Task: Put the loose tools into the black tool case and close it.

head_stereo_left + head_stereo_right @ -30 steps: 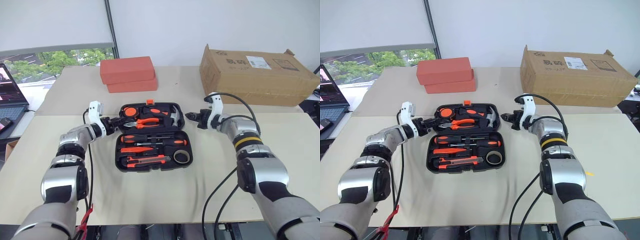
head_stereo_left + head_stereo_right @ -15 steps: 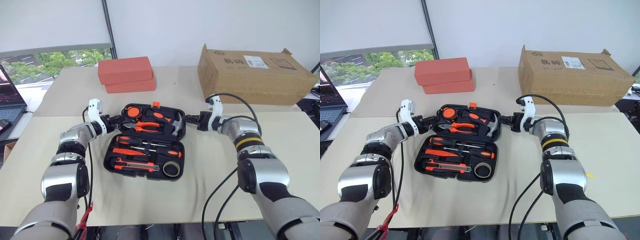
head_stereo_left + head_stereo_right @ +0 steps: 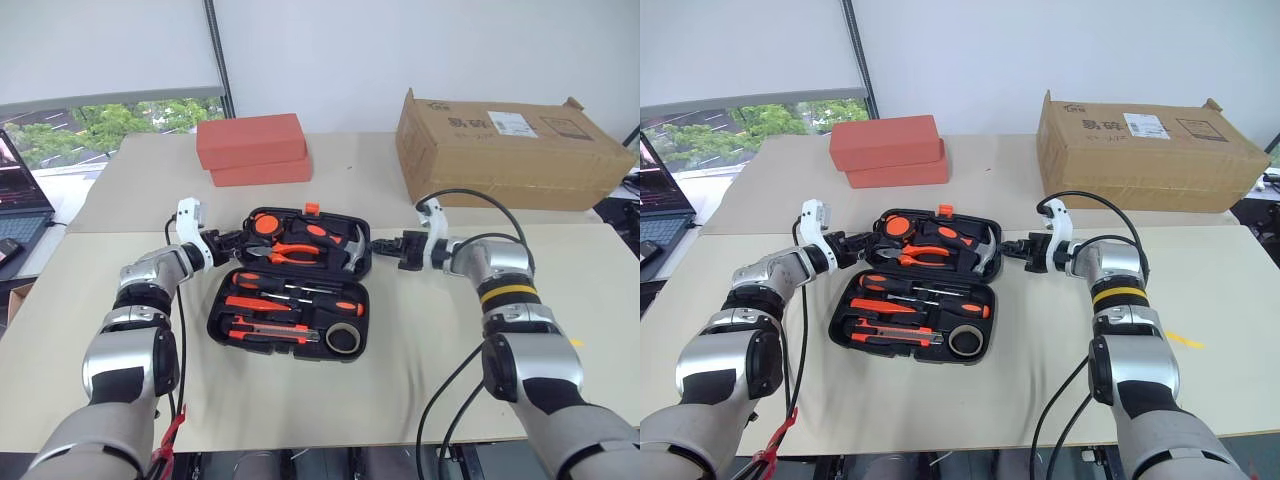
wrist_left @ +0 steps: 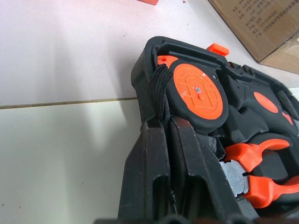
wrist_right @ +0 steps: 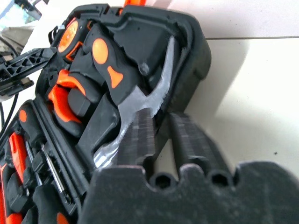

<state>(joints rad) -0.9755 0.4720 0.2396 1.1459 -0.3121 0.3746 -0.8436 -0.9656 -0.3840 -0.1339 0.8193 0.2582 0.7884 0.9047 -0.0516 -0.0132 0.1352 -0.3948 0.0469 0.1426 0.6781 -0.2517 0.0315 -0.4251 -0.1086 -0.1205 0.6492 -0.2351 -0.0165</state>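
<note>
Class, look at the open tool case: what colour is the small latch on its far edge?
Orange-red; the latch shows best in the left wrist view, on the black tool case.

head stereo pair: looks forward and down over table [image 3: 420,350], same scene | wrist views: each close behind its own fingers, both facing the open black tool case [image 3: 915,290] lid

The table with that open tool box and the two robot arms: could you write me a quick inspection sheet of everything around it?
Surface: beige table.
Job's things: black tool case lies open, lid flat on the table; screwdrivers and utility knife sit in its recesses.
Clutter: tape roll inside the case.
Grippers: left gripper shut at the lid's left edge; right gripper shut at its right edge.
Cables: black cable loops over the right arm.
Surroundings: red-orange boxes, cardboard box, laptop.
</note>
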